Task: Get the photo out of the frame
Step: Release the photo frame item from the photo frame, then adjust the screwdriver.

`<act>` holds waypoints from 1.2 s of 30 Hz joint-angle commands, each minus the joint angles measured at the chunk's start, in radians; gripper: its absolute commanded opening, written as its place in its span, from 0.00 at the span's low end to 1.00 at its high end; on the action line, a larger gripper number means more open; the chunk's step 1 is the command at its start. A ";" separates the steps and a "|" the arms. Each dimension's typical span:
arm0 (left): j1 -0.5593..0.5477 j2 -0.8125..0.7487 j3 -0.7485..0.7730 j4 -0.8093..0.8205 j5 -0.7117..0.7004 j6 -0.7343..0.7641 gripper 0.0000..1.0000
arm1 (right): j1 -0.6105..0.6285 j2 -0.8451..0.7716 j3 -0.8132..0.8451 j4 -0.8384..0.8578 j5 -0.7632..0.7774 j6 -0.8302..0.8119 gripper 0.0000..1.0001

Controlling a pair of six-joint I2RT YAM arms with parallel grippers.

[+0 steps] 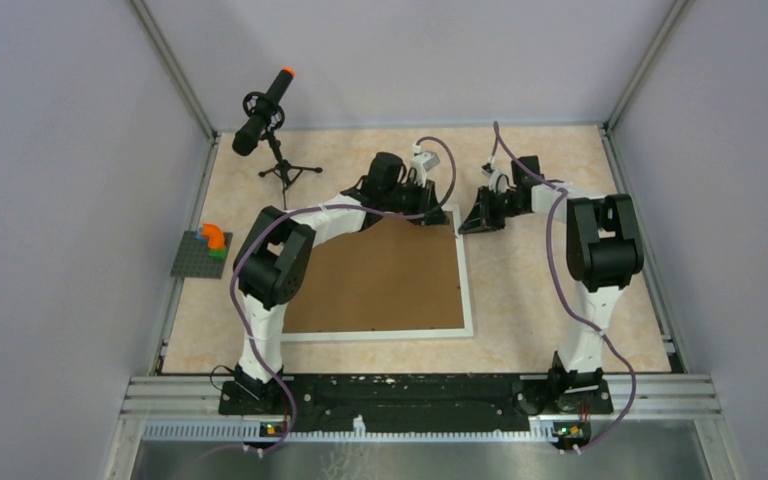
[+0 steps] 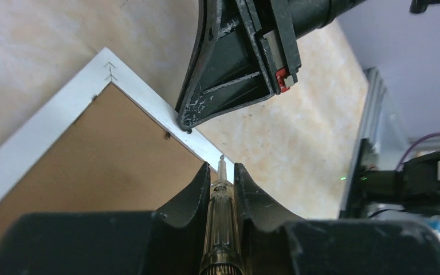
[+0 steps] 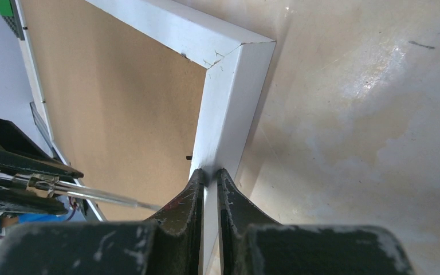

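Note:
The white frame [image 1: 467,290] lies face down on the table with its brown backing board [image 1: 380,280] up. The photo is hidden under the board. My left gripper [image 2: 222,169] is shut on a clear-handled screwdriver [image 2: 222,223]. Its metal tip points at the frame's white border [image 2: 46,123] near the far right corner. My right gripper [image 3: 209,173] has its jaws nearly together, and its tip rests on top of the border [image 3: 229,109] just beside that corner. The right gripper also shows in the left wrist view [image 2: 184,121], touching the border. The screwdriver shaft [image 3: 91,195] reaches over the board.
A black telescope on a small tripod [image 1: 265,110] stands at the back left. A grey baseplate with coloured bricks [image 1: 205,250] lies at the left edge. Metal posts and grey walls close in the table on three sides.

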 commanded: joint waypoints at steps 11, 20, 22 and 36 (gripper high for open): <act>0.040 -0.004 0.002 -0.116 -0.306 -0.412 0.00 | 0.019 -0.029 -0.022 0.046 0.117 -0.080 0.09; 0.051 0.008 0.030 -0.131 -0.279 -0.463 0.00 | 0.028 -0.159 -0.058 0.092 0.045 -0.229 0.37; 0.052 0.004 0.038 -0.115 -0.255 -0.455 0.00 | 0.051 -0.215 -0.079 0.118 0.021 -0.294 0.42; 0.059 -0.035 0.045 0.009 -0.047 -0.407 0.00 | 0.217 -0.206 -0.036 0.118 0.115 -0.527 0.39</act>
